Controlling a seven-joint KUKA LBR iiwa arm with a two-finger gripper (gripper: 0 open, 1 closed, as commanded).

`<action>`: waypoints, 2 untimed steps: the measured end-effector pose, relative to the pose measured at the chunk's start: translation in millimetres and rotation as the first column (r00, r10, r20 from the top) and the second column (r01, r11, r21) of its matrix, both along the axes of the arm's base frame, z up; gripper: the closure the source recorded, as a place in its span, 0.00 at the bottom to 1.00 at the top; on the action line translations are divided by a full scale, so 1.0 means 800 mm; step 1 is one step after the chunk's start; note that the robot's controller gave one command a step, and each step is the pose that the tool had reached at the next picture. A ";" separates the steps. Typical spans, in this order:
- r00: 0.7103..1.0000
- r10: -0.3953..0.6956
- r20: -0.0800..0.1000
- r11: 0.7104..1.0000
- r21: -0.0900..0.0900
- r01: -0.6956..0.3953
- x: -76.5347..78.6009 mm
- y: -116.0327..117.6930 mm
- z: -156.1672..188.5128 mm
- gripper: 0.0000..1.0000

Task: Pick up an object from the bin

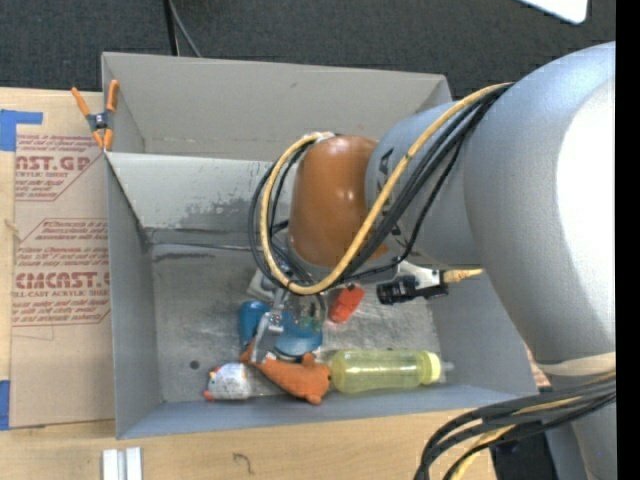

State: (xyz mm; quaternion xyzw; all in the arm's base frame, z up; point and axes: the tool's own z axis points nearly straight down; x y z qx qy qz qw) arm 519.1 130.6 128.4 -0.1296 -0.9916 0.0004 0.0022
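My gripper (287, 313) is low in the bin's front middle, under the arm's orange cover, and is pressed down onto a blue plastic thing (296, 344). A second blue piece (251, 318) shows just to its left; whether the two are one object I cannot tell. Directly in front lies an orange carrot-shaped toy (296, 376). A small red-orange piece (345, 303) sits at the gripper's right.
A pale yellow bottle (386, 370) lies on its side along the front wall, right of the orange toy. A crumpled white and grey thing (231, 380) rests at the front left. The arm and its cables cover the bin's right half.
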 end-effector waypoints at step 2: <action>0.967 0.246 0.067 0.969 0.016 -0.248 -0.028 -0.052 -0.044 1.00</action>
